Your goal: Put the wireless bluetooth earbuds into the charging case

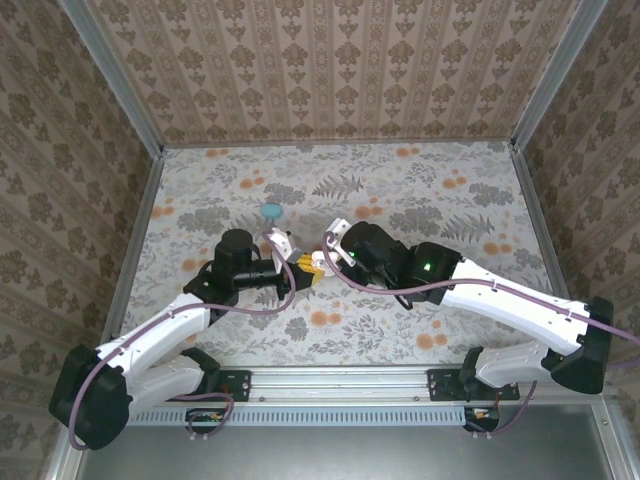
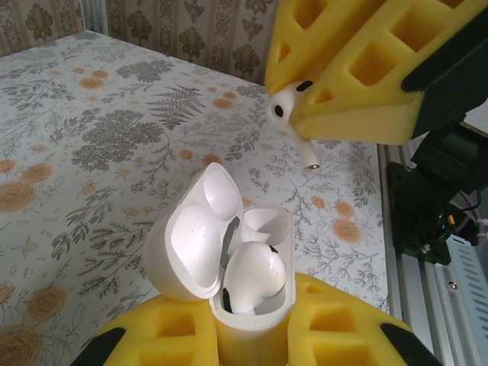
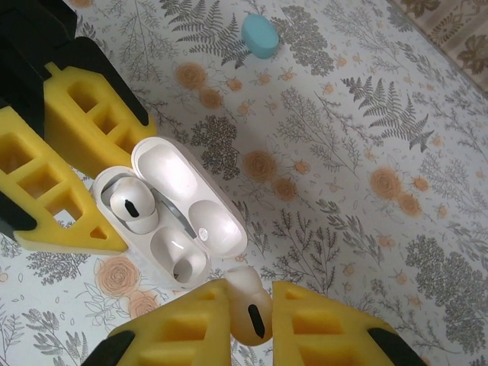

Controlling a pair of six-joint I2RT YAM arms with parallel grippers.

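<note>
base of white case (image 2: pixel 187 252) hidden between left jaws, white earbud (image 3: pixel 248 301) half hidden by right jaws

Bright, even light; soft shadows, sharp focus.

I find 1 socket (image 3: pixel 181 263) of the white charging case (image 2: pixel 252 320) free; a seated earbud (image 2: pixel 255 276) fills the other. Above the socket the way is open. The raised lid (image 2: pixel 194 244) blocks 1 side. The left gripper (image 1: pixel 297 272) and right gripper (image 1: pixel 346 255) crowd close, the held earbud (image 3: pixel 248 309) between. The teal case (image 1: pixel 271 211) lies well apart on open table (image 1: pixel 450 200).
</note>
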